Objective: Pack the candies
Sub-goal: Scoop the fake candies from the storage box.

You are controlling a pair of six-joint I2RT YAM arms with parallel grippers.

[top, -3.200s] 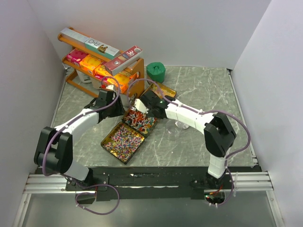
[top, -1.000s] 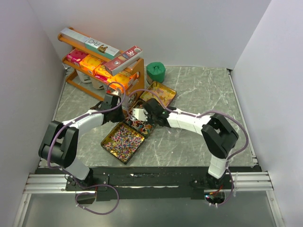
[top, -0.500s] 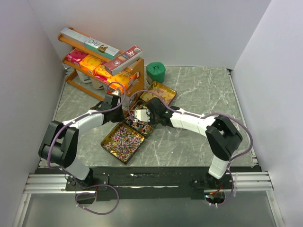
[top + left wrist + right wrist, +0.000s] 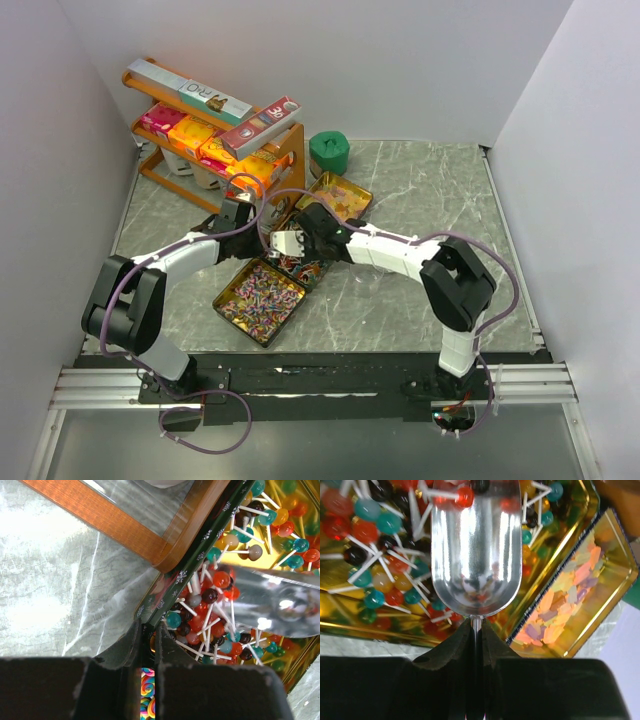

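Note:
Three open gold tins hold the candies: pink-purple sweets (image 4: pixel 258 297) nearest, red and blue lollipops (image 4: pixel 300 264) in the middle tin, and orange-yellow pieces (image 4: pixel 338 196) farthest. My left gripper (image 4: pixel 259 233) is shut on the middle tin's dark rim (image 4: pixel 165 611) at its corner (image 4: pixel 150 636). The right gripper (image 4: pixel 305 238) is shut on the thin handle (image 4: pixel 476 626) of a shiny metal scoop (image 4: pixel 476 555). The scoop's bowl (image 4: pixel 288 244) lies tipped over the lollipops (image 4: pixel 367 530), nearly empty, with a few sweets at its far lip. The orange-yellow tin (image 4: pixel 570 597) sits to its right.
A wooden rack (image 4: pixel 215 135) with orange and pink boxes stands at the back left, its base (image 4: pixel 115 527) right beside the middle tin. A green round container (image 4: pixel 328 153) stands behind the tins. White walls close in on the left, the back and the right.
The right arm has lowered the scoop into the lollipop tin and edged it slightly left. The left gripper stays on the tin's rim.

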